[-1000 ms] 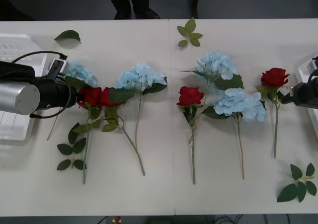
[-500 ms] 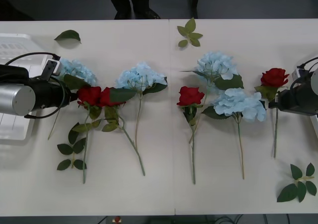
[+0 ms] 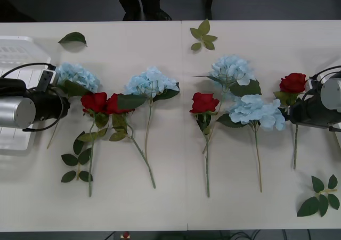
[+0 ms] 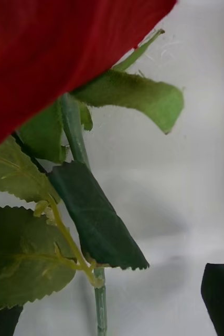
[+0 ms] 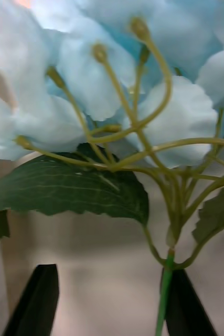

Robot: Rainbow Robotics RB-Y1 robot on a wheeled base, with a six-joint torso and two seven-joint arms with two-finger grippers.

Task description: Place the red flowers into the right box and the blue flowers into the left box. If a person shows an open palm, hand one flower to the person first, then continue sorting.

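Note:
Several red flowers and blue flowers lie in a row on the white table. My left gripper is open at the leftmost blue flower. Its green stem lies between the black fingers, close to one of them. My right gripper is open at the rightmost red flower, with the thin stem and leaves between its fingers. The left box sits at the table's left edge under my left arm. My right arm hides the right box. No open palm is in view.
Two red roses lie beside the leftmost hydrangea, and another rose lies mid-table. Other hydrangeas lie between them. Loose leaf sprigs are scattered. A person's dark legs stand beyond the far edge.
My left arm has drawn back to the left, uncovering more of the leftmost hydrangea, which shifted slightly left. My right arm has moved left, up to the rightmost rose's stem.

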